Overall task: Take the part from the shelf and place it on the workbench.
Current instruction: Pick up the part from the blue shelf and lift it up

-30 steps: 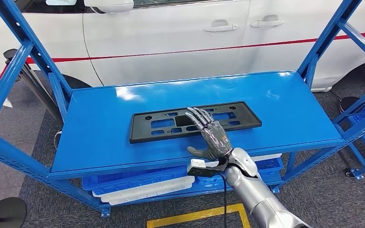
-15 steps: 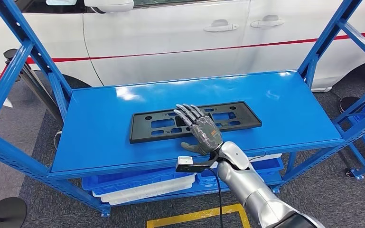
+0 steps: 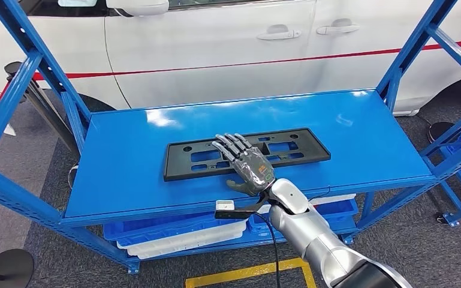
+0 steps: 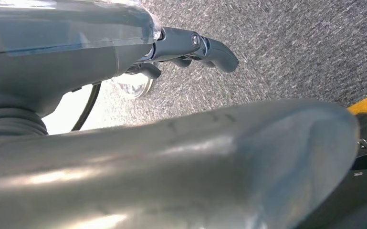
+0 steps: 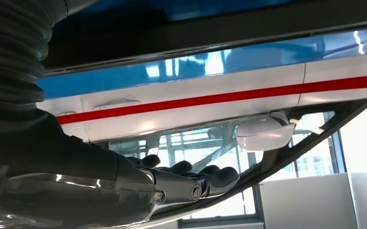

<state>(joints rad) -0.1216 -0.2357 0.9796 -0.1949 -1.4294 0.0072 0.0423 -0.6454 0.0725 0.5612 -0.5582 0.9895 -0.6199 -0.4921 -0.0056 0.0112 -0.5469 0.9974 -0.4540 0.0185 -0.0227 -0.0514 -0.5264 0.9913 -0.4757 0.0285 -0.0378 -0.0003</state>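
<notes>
- The blue shelf (image 3: 359, 129) is a flat, glossy metal deck carried by blue slotted uprights at its corners; a grey carpeted floor lies below it, and a white car (image 3: 228, 48) with a red stripe stands just behind it.
- The part (image 3: 186, 161), a long black plastic frame with rectangular cut-outs, lies flat on the deck near its front edge.
- The right hand (image 3: 247, 164) reaches over the front edge with its fingers (image 3: 228, 145) spread and extended, lying over the middle of the part; whether they touch it cannot be told, and nothing is gripped. The thumb sits just short of the part's near edge, over bare deck.
- Past the fingertips the deck runs bare to its back edge; to either side of the fingers the part extends well out, its ends uncovered.
- The front lip of the shelf passes under the wrist, where a small white camera block and a black cable hang below the edge.
- Under the deck, blue and white trays (image 3: 174, 231) are stacked on a lower level; a yellow floor line (image 3: 249, 273) shows beside the forearm.
- The left hand (image 4: 191, 47) hangs over the carpet, dark fingers extended, holding nothing.
</notes>
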